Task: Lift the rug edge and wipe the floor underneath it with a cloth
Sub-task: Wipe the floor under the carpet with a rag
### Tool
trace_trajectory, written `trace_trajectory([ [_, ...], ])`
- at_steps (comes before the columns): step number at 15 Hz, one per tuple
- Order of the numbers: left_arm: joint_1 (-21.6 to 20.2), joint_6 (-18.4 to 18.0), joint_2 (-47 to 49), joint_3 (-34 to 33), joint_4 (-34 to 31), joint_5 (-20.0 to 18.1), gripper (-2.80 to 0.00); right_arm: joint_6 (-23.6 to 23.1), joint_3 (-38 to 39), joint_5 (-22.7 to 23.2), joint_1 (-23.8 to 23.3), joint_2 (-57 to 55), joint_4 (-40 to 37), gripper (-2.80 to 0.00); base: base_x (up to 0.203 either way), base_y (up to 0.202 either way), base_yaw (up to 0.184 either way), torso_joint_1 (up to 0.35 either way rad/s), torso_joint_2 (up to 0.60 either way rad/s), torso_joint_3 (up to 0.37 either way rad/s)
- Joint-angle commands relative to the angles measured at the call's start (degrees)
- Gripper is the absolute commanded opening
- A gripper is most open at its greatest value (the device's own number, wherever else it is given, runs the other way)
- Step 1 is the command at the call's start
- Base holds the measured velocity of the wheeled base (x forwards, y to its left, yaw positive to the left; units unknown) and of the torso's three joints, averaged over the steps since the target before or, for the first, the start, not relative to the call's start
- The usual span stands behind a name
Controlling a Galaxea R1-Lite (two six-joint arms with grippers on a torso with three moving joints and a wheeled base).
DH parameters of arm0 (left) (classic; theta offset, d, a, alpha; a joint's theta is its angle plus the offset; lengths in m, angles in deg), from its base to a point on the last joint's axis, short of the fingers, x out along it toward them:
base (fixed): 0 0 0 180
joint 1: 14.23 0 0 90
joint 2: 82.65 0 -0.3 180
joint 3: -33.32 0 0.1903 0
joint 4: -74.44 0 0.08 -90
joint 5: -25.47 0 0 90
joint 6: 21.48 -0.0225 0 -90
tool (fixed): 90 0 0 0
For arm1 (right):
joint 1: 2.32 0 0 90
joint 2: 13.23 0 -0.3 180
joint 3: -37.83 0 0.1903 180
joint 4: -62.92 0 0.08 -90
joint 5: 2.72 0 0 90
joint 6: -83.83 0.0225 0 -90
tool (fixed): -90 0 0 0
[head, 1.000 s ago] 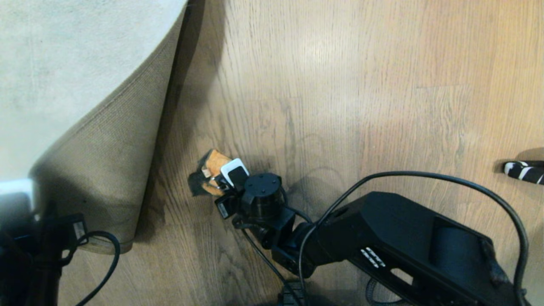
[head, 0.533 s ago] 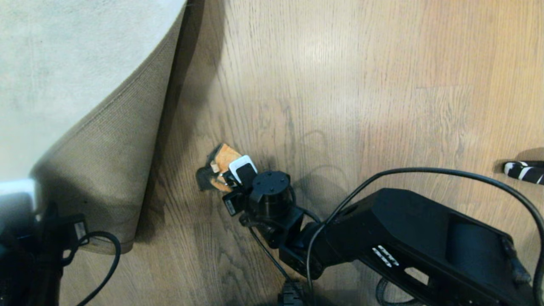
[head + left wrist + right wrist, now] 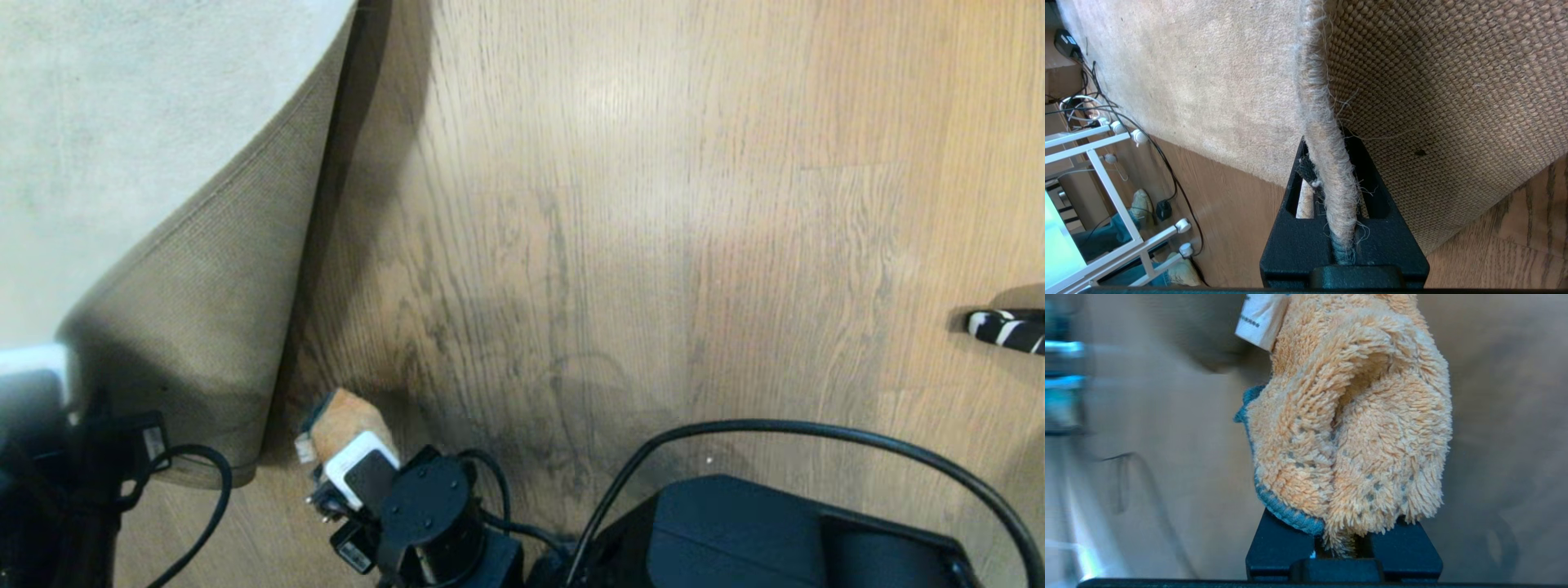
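Right gripper (image 3: 347, 469) clamps cloth (image 3: 347, 420) beside lifted rug edge (image 3: 204, 327).

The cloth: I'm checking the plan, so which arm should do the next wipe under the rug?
Right. The right gripper has its jaws shut on the cloth beside the lifted rug edge; the left gripper is busy holding that edge up off the floor.

Sunlit wood-grain plank floor (image 3: 735, 204); a white metal rack (image 3: 1106, 196) and tangled black cables (image 3: 1094, 106) stand beside the rug.
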Motion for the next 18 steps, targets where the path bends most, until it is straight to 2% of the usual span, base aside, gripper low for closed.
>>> trace_trajectory([
  [1,0.0,0.0,0.1,0.0,0.5,0.3,-2.80,-0.1,0.2,-0.2,1.3,-1.9,0.6,-2.80,0.000,0.000,0.000,0.000,0.00,0.000],
  [5,0.0,0.0,0.1,0.0,0.5,0.3,-2.80,-0.1,-0.8,-0.2,1.3,-6.1,2.1,-2.80,0.000,0.000,0.000,0.000,0.00,0.000],
  [8,-0.1,0.0,0.1,0.0,0.5,0.4,-2.80,-0.1,-5.3,-0.2,0.2,-8.9,2.0,-2.80,0.000,0.000,0.000,0.000,0.00,0.000],
  [13,-0.1,0.0,0.3,0.0,0.5,0.4,-2.80,0.0,-12.8,0.0,-6.5,-11.5,0.4,-2.80,0.000,0.000,0.000,0.000,0.00,0.000],
  [18,0.0,0.0,1.2,0.0,0.5,0.2,-2.80,-0.2,-11.9,0.0,-12.1,-5.8,0.1,-2.80,0.000,0.000,0.000,0.000,0.00,0.000],
])
